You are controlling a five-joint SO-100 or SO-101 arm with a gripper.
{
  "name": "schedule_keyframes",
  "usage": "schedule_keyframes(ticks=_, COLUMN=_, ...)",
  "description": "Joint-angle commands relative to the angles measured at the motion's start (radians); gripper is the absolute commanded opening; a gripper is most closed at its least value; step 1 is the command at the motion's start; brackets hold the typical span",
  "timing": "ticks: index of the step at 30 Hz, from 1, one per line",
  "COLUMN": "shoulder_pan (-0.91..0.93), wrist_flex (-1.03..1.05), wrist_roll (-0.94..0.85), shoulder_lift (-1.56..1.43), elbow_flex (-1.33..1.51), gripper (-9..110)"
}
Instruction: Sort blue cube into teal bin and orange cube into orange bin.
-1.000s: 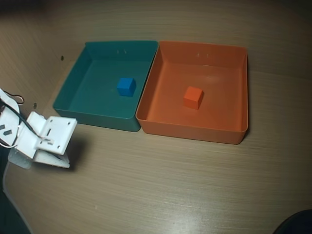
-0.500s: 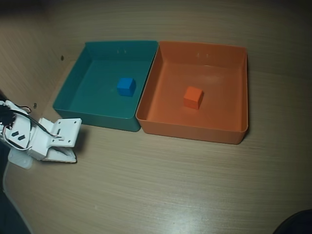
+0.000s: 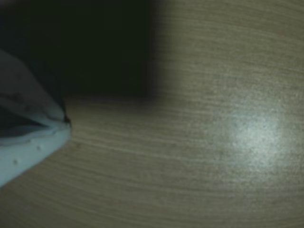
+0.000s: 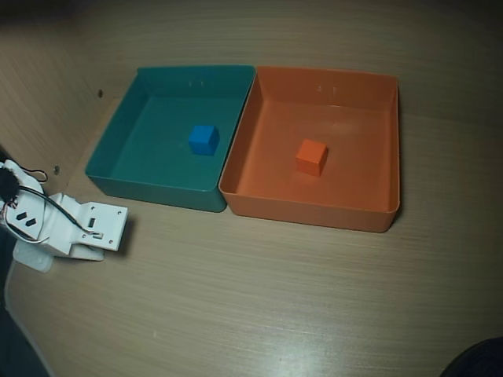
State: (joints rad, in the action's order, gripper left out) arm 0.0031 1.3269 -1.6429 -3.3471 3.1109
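In the overhead view the blue cube (image 4: 203, 139) lies inside the teal bin (image 4: 118, 161), toward its right side. The orange cube (image 4: 312, 157) lies inside the orange bin (image 4: 377, 169), near its middle. The two bins stand side by side, touching. My white gripper (image 4: 110, 232) rests low over the table at the left, just in front of the teal bin's near left corner and apart from both cubes. In the wrist view its white jaws meet at the tip (image 3: 66, 124) with nothing between them. Neither cube shows in the wrist view.
The wooden table (image 4: 275, 298) stretches in front of the bins. A dark blurred shape (image 3: 95, 47) fills the wrist view's top left. The table's edge runs along the overhead view's lower left. A dark object (image 4: 479, 361) sits at the bottom right corner.
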Motion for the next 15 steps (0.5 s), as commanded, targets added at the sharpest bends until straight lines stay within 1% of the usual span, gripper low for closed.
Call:
schedule_keyframes(ticks=1, shoulder_pan=0.000, wrist_flex=0.020, wrist_roll=0.025, shoulder_lift=-0.009, elbow_flex=0.063, gripper=-4)
schedule_keyframes(ticks=5, shoulder_pan=0.000, wrist_flex=0.028, wrist_roll=0.060, shoulder_lift=-0.008, elbow_flex=0.063, gripper=-4)
schedule_keyframes(ticks=15, shoulder_pan=-0.005, wrist_flex=0.028, wrist_roll=0.061, shoulder_lift=-0.008, elbow_flex=0.063, gripper=-4)
